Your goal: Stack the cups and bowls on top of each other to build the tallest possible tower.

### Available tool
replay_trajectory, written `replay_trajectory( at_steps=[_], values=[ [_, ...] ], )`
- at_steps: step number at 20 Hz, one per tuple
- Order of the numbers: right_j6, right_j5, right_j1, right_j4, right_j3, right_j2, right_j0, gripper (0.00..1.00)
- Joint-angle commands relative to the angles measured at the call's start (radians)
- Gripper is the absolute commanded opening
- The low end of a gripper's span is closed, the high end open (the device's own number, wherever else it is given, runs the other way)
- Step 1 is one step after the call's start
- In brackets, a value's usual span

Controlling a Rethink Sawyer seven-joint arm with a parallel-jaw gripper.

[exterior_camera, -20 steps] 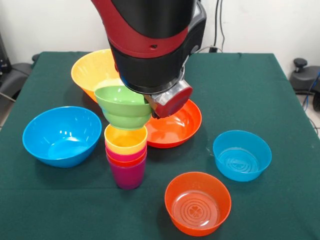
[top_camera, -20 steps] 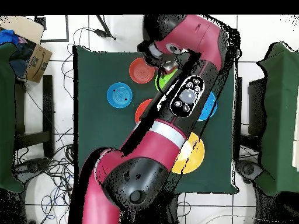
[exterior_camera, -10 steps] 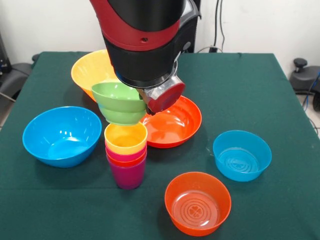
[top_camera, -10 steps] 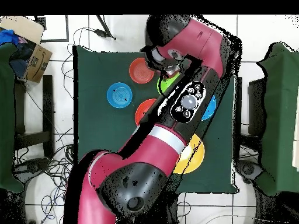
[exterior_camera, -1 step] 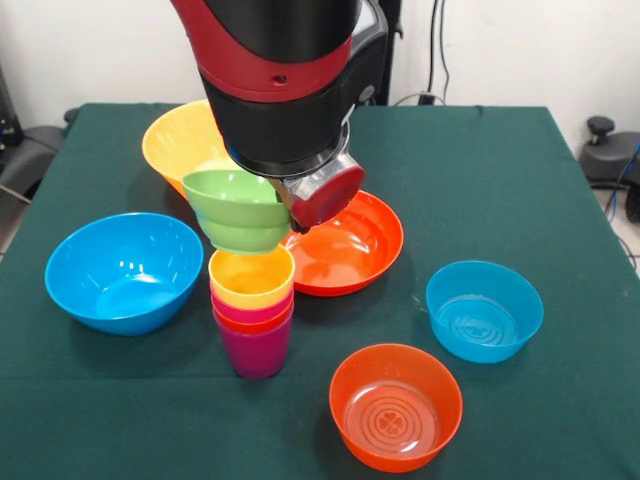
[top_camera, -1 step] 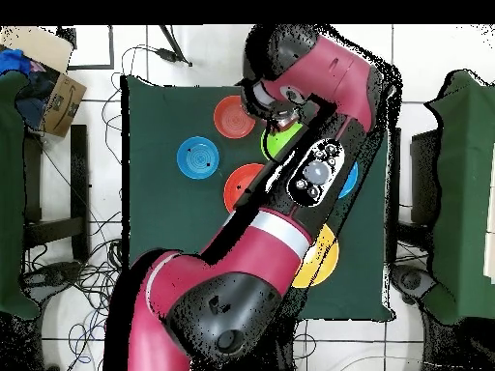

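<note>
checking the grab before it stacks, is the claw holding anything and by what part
The claw holds the small green bowl by its rim, on the side towards the red-orange bowl, just above the cup tower.

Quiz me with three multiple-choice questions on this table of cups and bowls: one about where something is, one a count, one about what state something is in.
1. Where is the green bowl?
A. Inside the large blue bowl
B. In the air just above the tower of cups
C. On the cloth by the small blue bowl

2. How many cups make up the tower?
A. Two
B. Four
C. Six

3. What state is the translucent orange bowl in?
A. Upright and empty
B. Upside down
C. Holding a cup

Answers:
1 B: it hangs at the pincer, over the yellow cup.
2 B: yellow, crimson, orange and purple rims are nested.
3 A: its ringed bottom shows through the open top.
</note>
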Motion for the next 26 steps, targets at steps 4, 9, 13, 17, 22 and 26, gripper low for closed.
replay_trajectory(
  at_steps=[4, 9, 13, 17, 22, 26],
  values=[
    [0.004, -0.079, -0.014, -0.083, 0.056, 0.172, 0.006, 0.00],
    [0.006, -0.081, -0.012, -0.089, 0.044, 0.188, -0.002, 0.00],
    [0.009, -0.069, -0.002, -0.088, 0.015, 0.194, -0.013, 0.00],
    [0.004, -0.061, -0.005, -0.094, 0.014, 0.194, -0.015, 0.00],
    [-0.004, -0.060, -0.004, -0.096, 0.011, 0.199, -0.017, 0.00],
    [-0.010, -0.067, -0.011, -0.102, 0.026, 0.205, -0.012, 0.00]
  ],
)
